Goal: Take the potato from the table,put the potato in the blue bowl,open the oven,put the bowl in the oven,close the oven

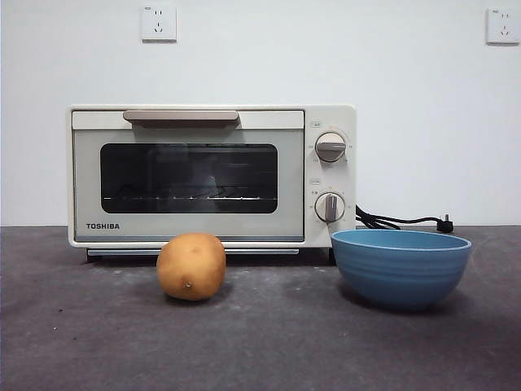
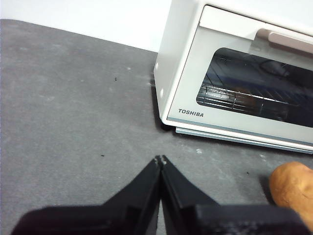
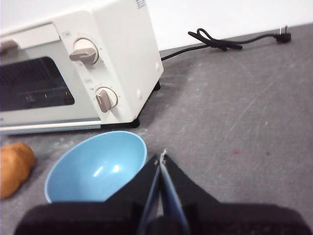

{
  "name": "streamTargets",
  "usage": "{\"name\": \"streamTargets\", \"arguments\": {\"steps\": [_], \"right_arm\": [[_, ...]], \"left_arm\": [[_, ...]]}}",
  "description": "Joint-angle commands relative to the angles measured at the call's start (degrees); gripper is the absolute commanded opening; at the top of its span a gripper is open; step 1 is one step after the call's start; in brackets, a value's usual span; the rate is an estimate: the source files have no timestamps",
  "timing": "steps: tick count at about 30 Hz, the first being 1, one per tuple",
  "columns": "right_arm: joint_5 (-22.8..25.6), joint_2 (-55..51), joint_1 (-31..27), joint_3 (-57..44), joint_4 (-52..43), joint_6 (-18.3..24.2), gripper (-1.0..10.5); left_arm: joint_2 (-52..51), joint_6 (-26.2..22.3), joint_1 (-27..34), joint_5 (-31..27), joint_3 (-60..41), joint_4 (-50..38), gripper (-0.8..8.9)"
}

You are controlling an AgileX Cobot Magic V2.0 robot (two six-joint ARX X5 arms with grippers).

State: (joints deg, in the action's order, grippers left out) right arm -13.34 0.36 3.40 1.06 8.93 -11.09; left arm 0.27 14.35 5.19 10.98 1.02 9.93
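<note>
The dark grey tabletop (image 1: 73, 342) fills the lower part of the front view, and on it the oven (image 1: 212, 175) stands at centre left, its door shut, the beige handle (image 1: 181, 116) across the top of the door and two silver knobs (image 1: 330, 147) on the panel at its right. The blue bowl (image 1: 400, 265) sits empty at lower right of that frame, in front of and just right of the oven's knob side. The potato (image 1: 191, 265) lies at lower centre, in front of the oven door and well apart from the bowl. A black power cord (image 1: 399, 220) runs behind the bowl, and two wall sockets (image 1: 159, 23) sit high on the white wall; only the front view shows the sockets. Neither arm appears there. The left wrist view shows the left gripper (image 2: 160, 159) over bare tabletop near the oven's TOSHIBA corner, its fingers pressed together with nothing between them, the potato at that frame's lower right edge. The right wrist view shows the right gripper (image 3: 161, 156) beside the bowl's rim, fingers likewise closed on nothing, and looks down into the bowl's empty inside.
</note>
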Motion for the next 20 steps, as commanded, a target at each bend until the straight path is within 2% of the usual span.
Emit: {"name": "streamTargets", "arguments": {"steps": [1,6,8,14,20], "right_arm": [[-0.1,0.0,0.0,-0.6,-0.3,-3.7,0.0],[-0.3,0.0,0.0,0.8,0.1,-11.0,-0.1],[-1.7,0.0,0.0,2.1,0.3,-12.3,-0.1],[-4.9,2.9,0.2,8.3,2.4,-13.0,-0.1],[-9.8,11.1,0.2,18.1,10.3,-11.1,-0.1]], "left_arm": [[-0.1,2.1,0.1,2.2,-0.5,-0.1,-0.04],[-0.1,5.0,0.1,8.3,1.5,0.9,-0.08],[-0.1,5.5,0.1,8.9,3.3,2.4,-0.08],[0.6,5.4,0.1,9.1,11.9,10.3,-0.08],[4.9,4.9,0.1,15.4,20.6,15.9,-0.08]]}}
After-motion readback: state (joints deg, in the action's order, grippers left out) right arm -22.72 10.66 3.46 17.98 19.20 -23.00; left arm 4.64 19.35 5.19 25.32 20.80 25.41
